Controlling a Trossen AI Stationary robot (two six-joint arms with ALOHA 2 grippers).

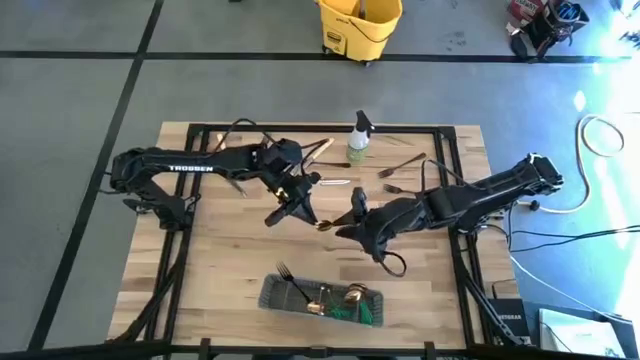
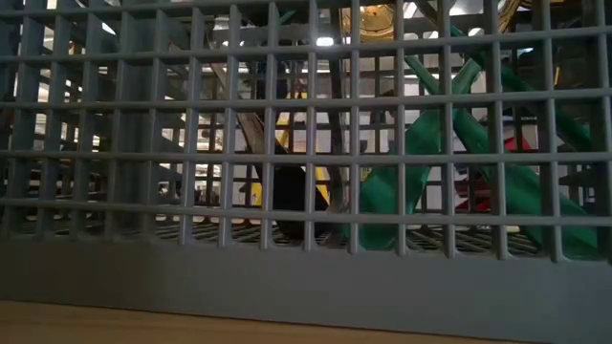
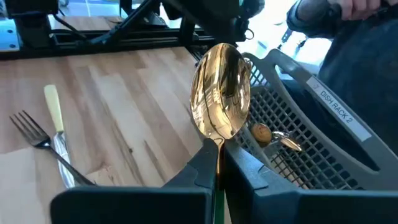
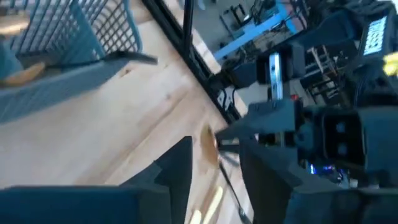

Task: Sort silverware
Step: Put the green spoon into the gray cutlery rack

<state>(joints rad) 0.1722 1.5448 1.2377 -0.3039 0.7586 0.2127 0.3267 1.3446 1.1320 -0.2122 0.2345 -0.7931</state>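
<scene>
- The left tool [image 1: 296, 208] hangs over the middle of the desk [image 1: 220, 270], clamped on the stem of a shiny gold spoon [image 3: 221, 91], its bowl standing up between the fingers [image 3: 193, 173].
- The right tool [image 1: 352, 222] is just beside it, fingers [image 4: 180, 163] apart, nothing between them.
- The grey caddy [image 1: 272, 298] sits at the desk's near edge and holds a dark fork [image 1: 292, 281] and other pieces.
- Loose forks [image 1: 400, 166] lie near the spray bottle [image 1: 358, 140].
- A cream-handled knife [image 3: 55, 121] lies flat beside a fork [image 3: 38, 142].
</scene>
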